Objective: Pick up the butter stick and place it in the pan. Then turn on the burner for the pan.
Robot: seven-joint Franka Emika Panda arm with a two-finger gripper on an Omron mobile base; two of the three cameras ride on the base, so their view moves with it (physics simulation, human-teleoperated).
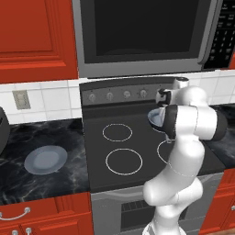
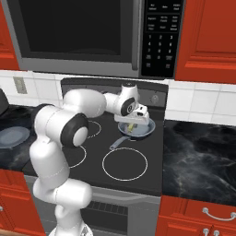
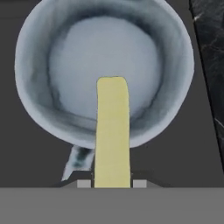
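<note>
My gripper (image 3: 113, 184) is shut on the butter stick (image 3: 113, 131), a pale-yellow bar that points down from between the fingertips (image 3: 84, 183). Right below it sits the pan (image 3: 35, 87), round and grey-blue, and the stick's far end hangs over the pan's inside. From the right base view, the gripper (image 2: 133, 122) hovers just above the pan (image 2: 138, 130) on the stove's rear right burner, with a bit of the butter stick (image 2: 131, 126) showing under the hand. The pan's dark handle (image 2: 118, 142) points toward the front left. My arm partly hides the pan (image 1: 154, 118) in the left base view.
A flat grey-blue plate (image 1: 45, 159) lies on the dark marble counter left of the stove. The stove knobs (image 1: 109, 96) line the back panel behind the burners. A microwave (image 2: 78, 32) hangs over the stove. The front right burner ring (image 2: 124, 163) is bare.
</note>
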